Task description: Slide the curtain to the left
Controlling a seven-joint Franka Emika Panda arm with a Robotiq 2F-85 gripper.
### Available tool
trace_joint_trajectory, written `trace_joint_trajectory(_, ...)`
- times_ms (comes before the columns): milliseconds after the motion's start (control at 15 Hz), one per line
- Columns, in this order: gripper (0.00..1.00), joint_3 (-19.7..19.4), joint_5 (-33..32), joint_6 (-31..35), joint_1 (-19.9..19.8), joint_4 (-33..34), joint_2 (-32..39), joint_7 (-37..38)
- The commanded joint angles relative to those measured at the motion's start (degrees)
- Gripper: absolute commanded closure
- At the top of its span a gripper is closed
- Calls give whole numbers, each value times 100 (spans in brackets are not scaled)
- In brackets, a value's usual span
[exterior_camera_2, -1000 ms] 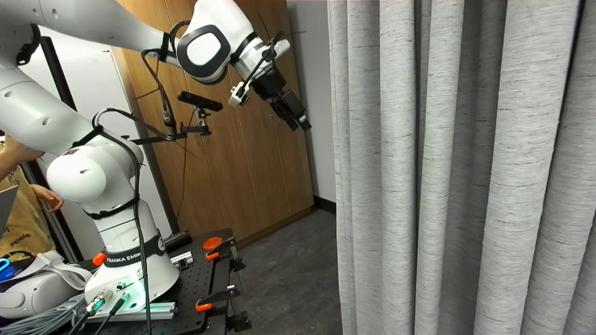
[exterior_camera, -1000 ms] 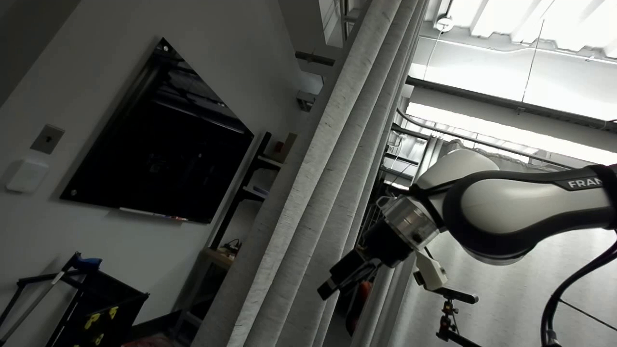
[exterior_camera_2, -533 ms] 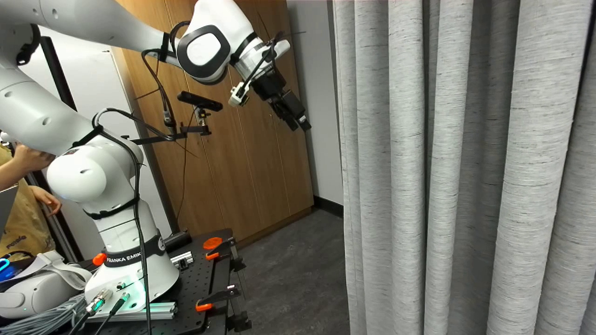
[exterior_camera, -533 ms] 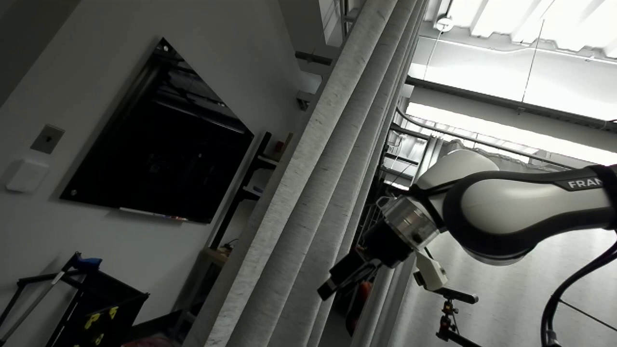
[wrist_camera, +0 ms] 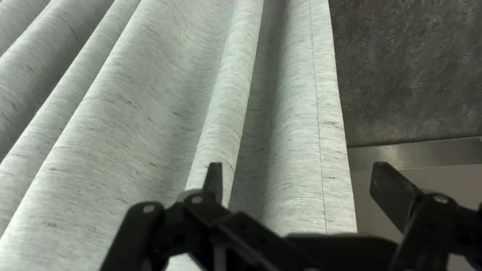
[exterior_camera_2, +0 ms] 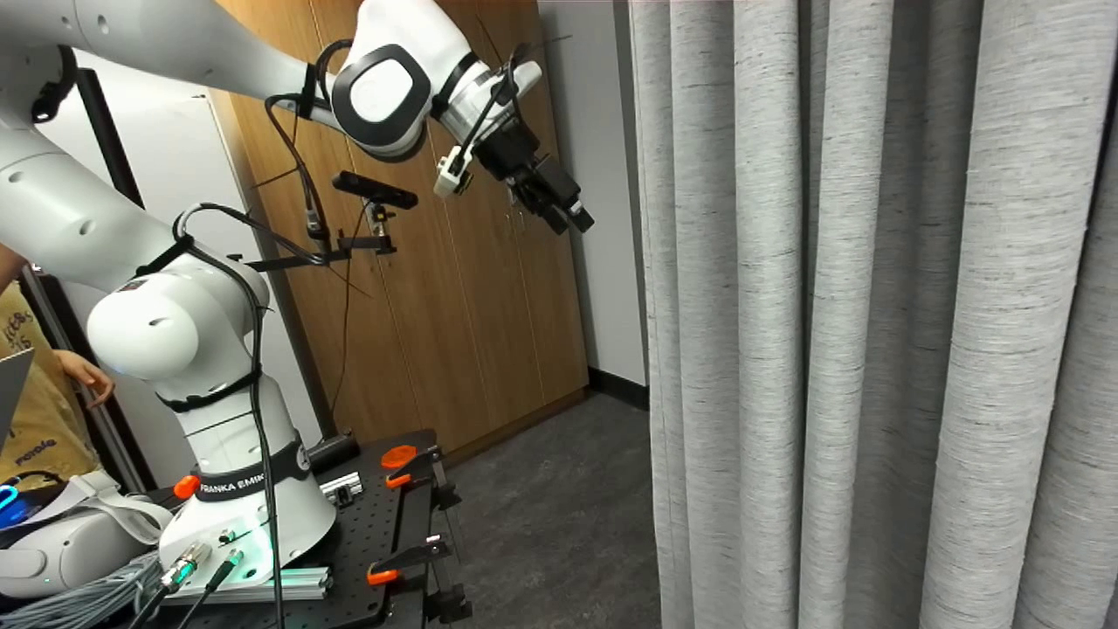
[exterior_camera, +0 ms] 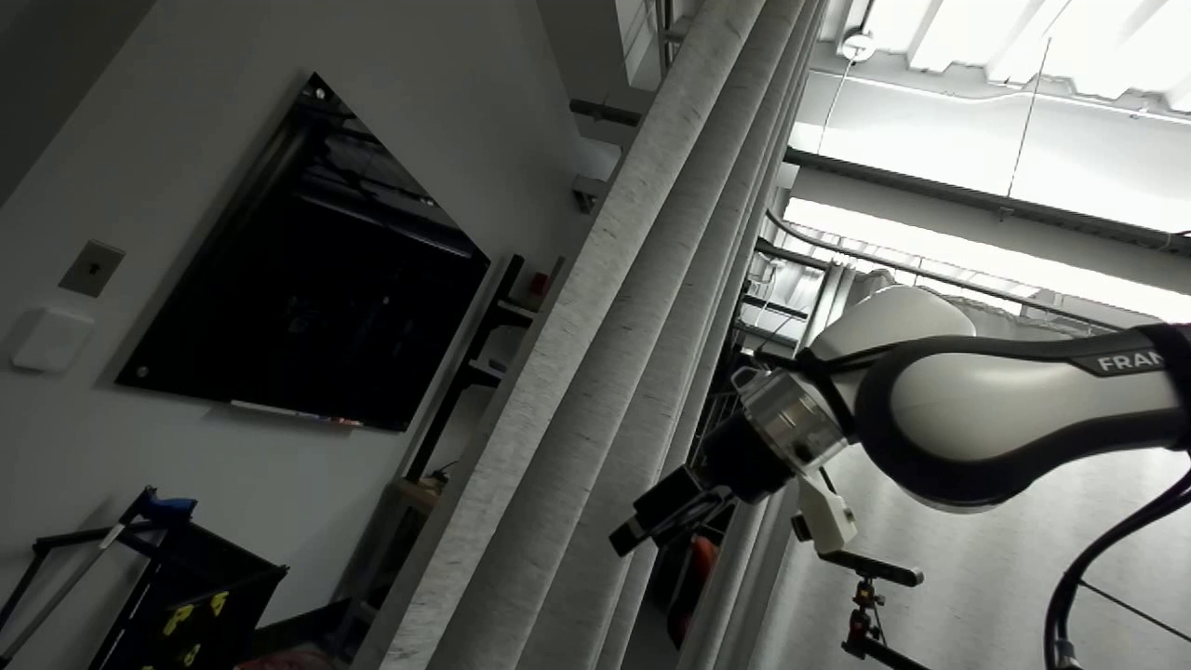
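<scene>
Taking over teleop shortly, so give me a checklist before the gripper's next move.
1. Robotiq gripper open: ok, its fingers stand apart.
2. Grey curtain gripped: not ok, a gap shows in an exterior view.
3. Curtain's stitched edge lined up between the fingers: ok in the wrist view.
4. Advance needed to reach that edge: cannot tell.
5. Person in yellow clear of the Panda arm: cannot tell, depth unclear.

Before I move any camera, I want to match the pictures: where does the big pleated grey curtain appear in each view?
In an exterior view: the curtain slants through the middle, top to bottom.
In an exterior view: the curtain fills the right side, top to bottom.
Wrist view: the curtain covers the left and middle, its edge right of centre.
Shared landmark: the gripper shows in all three.
</scene>
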Motion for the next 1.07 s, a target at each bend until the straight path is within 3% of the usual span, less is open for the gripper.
trace_joint_trajectory(0,0,62,-236,630,-142,-74,51,-10)
trace_joint_trajectory(267,0,93,-321,1018,-222,-123,94,71)
trace_joint_trajectory(1000,0,29,-220,757,-125,-61,86,31)
